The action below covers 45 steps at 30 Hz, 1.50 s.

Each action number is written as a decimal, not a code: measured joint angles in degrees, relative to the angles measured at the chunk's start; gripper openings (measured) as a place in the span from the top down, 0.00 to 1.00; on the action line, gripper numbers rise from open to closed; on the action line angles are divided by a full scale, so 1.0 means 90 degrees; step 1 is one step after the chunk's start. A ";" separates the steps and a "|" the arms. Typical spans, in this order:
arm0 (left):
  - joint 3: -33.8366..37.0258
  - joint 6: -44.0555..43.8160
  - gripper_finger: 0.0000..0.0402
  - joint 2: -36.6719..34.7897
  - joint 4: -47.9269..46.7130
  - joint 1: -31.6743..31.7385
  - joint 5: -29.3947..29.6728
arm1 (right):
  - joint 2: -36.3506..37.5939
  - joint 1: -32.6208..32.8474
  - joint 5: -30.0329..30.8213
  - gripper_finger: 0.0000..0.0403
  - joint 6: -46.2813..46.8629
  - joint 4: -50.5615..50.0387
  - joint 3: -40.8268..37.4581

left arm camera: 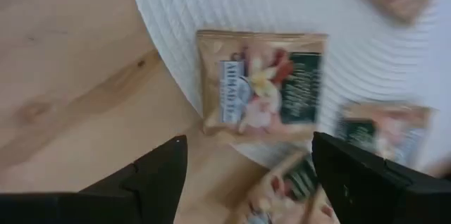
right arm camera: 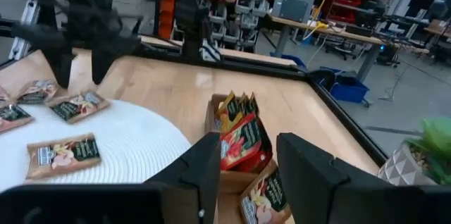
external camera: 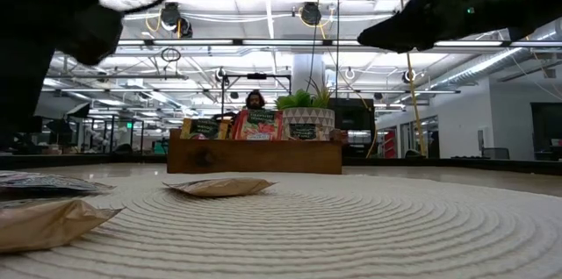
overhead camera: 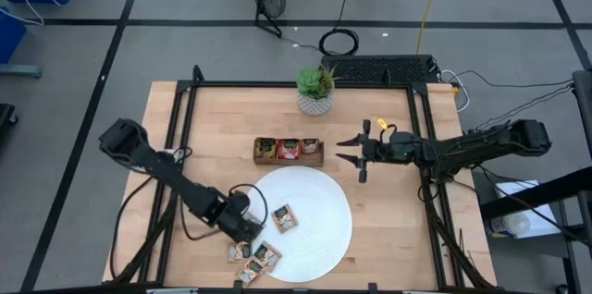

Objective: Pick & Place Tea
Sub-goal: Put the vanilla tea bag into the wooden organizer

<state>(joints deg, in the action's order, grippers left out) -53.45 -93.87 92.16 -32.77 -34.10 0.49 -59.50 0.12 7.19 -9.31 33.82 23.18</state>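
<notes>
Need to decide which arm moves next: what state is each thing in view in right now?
Left tool: open, low over the sachets at the plate's near-left edge.
Right tool: open, empty, raised right of the tray.
Brown wooden three-compartment tray: sachets standing in every compartment.
Large white round plate: one tan sachet flat on it.
Tan sachets at the rim: lying flat, unheld.

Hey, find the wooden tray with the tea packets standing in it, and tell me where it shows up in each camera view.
High view: wooden tray at table centre, just above the white plate.
Low view: tray mid-picture, beyond the plate.
Left wrist view: not in it; just loose sachets, the plate edge and table top.
Right wrist view: tray just past the right gripper.
Shared landmark: the white plate.
</notes>
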 joint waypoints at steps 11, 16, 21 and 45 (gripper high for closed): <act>-0.0022 0.0067 0.26 0.0672 0.0234 0.0037 0.0007 | -0.0003 0.0000 0.0001 0.70 -0.0234 0.0219 0.0000; -0.0012 0.0436 0.26 0.0681 0.0471 0.0111 0.0002 | -0.0003 -0.0002 0.0009 0.70 -0.0261 0.0270 0.0000; -0.0012 0.0567 0.26 0.0682 0.0483 0.0115 -0.0034 | -0.0003 -0.0002 0.0015 0.71 -0.0263 0.0270 0.0000; -0.0245 0.0791 0.99 0.0448 0.0142 0.0113 -0.0368 | -0.0003 -0.0015 0.0025 0.71 -0.0237 0.0146 0.0000</act>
<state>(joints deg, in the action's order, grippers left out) -55.66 -86.74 96.19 -31.50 -33.08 -2.82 -59.53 -0.01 7.42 -11.44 35.14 23.18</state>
